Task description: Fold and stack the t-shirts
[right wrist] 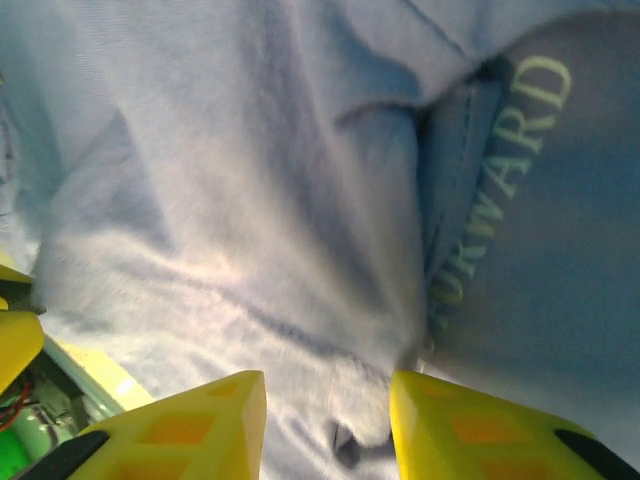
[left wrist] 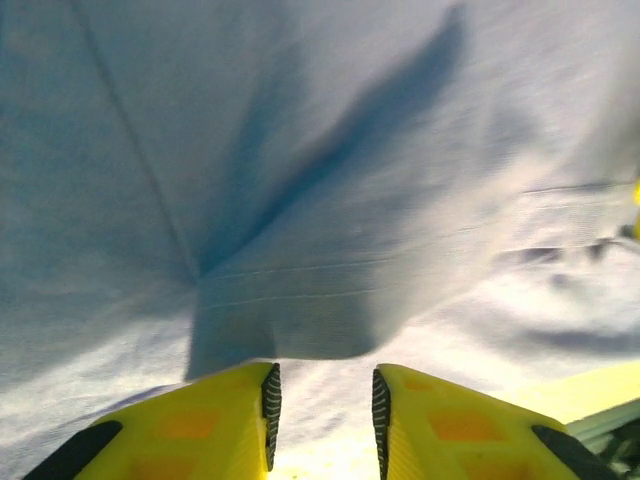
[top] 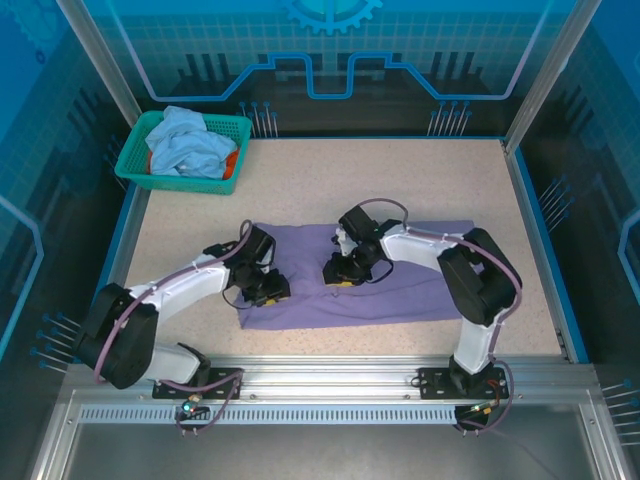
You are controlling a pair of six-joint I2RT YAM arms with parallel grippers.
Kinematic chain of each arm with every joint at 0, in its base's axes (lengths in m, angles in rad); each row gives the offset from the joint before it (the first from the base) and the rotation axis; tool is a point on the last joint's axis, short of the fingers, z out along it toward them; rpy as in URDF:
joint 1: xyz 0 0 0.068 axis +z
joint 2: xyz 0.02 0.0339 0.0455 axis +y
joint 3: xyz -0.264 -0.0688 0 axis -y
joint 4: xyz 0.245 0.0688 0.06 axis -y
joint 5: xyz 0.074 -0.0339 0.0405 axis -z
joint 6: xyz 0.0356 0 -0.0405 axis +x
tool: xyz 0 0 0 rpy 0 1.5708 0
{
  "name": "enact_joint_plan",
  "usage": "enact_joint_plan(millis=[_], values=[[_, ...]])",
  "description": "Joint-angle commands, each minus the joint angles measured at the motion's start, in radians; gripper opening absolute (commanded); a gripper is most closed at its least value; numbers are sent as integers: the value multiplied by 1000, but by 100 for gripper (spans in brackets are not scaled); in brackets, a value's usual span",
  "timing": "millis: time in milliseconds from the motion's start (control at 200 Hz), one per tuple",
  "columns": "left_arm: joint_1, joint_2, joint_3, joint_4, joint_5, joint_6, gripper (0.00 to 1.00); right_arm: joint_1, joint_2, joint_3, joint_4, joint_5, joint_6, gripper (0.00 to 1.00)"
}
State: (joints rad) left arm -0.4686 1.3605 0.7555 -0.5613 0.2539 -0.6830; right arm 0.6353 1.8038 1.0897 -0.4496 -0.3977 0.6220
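A lavender-purple t-shirt lies folded into a long band across the middle of the table. My left gripper is moving just above its left end. In the left wrist view the yellow fingers stand apart over flat cloth, so that gripper is open. My right gripper sits on the shirt's middle. It is open too, with a small pucker of cloth by its right finger. White lettering shows beside a fold.
A teal mesh basket stands at the back left corner, holding a light-blue shirt and an orange one. The speckled table shows bare behind the shirt. Blue rails edge the table.
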Motion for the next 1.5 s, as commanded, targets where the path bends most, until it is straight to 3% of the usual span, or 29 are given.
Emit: enact_joint_plan(millis=[0, 170, 380, 480, 600, 1000, 1100, 1211, 1331, 1406, 1491], values=[[-2, -69, 94, -36, -43, -14, 35, -4, -81, -41, 16, 21, 26, 42], [2, -28, 165, -24, -101, 0, 35, 27, -84, -27, 40, 14, 58, 39], [-4, 142, 138, 128, -81, -58, 26, 57, 32, 71, 53, 26, 114, 22], [-30, 183, 102, 179, -74, -79, 25, 55, 94, 98, 54, 13, 119, 19], [-58, 201, 72, 151, -147, -69, 25, 46, 142, 91, 43, 27, 111, 19], [-78, 165, -67, 66, -369, -96, 32, -4, 53, -43, 150, -16, 135, 37], [-78, 80, -61, 35, -413, -121, 42, -20, -34, -77, 172, -8, 141, 45], [-52, -14, 14, -23, -503, -136, 54, -77, -145, -100, 167, 13, 143, 48], [36, -4, 144, -24, -477, -122, 56, -206, -201, -74, 82, 62, 140, 49], [74, 71, 235, -4, -464, -93, 52, -302, -177, -33, 33, 75, 122, 46], [125, 209, 342, 10, -403, -77, 34, -400, -119, 22, -14, 83, 98, 39]])
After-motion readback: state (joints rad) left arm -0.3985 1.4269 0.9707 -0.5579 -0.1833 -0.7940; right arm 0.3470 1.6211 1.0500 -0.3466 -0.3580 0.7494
